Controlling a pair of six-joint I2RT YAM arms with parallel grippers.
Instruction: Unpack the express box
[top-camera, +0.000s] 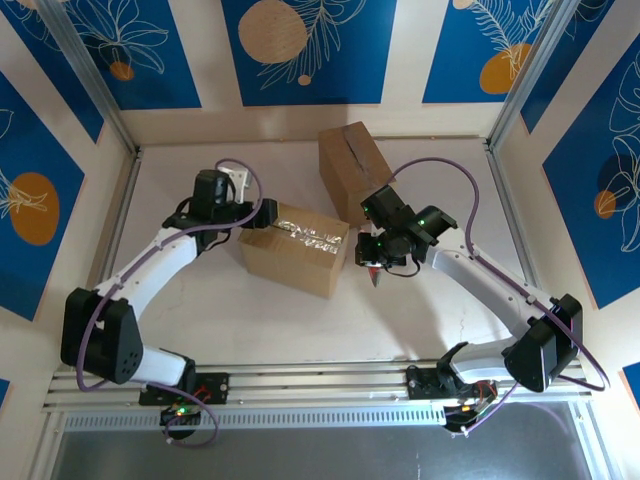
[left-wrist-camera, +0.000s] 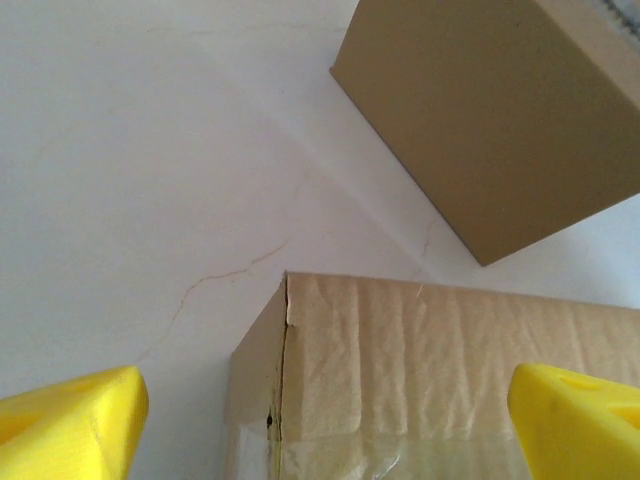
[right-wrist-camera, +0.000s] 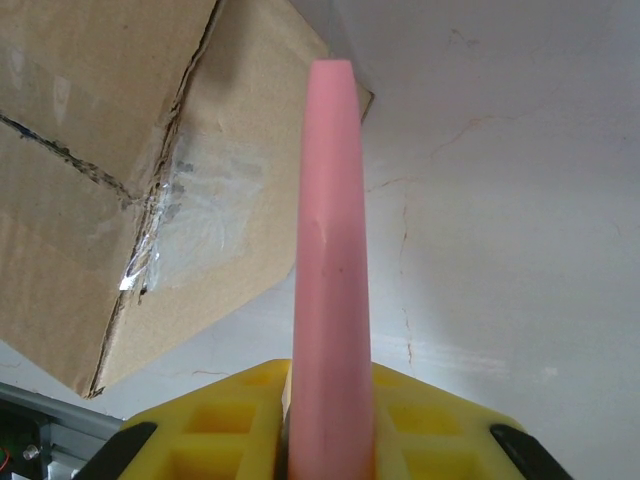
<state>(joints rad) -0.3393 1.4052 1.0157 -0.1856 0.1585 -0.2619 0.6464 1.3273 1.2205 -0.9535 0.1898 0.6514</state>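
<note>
The express box (top-camera: 295, 246) is a brown carton with a strip of shiny clear tape along its top, lying mid-table. My left gripper (top-camera: 262, 215) is at its left end. In the left wrist view the yellow fingertips (left-wrist-camera: 72, 420) stand wide apart, and my left gripper (left-wrist-camera: 325, 405) is open over the box's taped corner (left-wrist-camera: 440, 360). My right gripper (top-camera: 372, 262) is just off the box's right end, shut on a pink blade-like tool (right-wrist-camera: 330, 270). The tool points away from my right gripper (right-wrist-camera: 330, 400), beside the box's taped end (right-wrist-camera: 120, 170).
A second plain carton (top-camera: 352, 168) stands behind the express box, close to its far right corner, and appears as a brown block (left-wrist-camera: 500, 110) in the left wrist view. White table (top-camera: 200, 300) with metal frame rails around it and a rail along the near edge.
</note>
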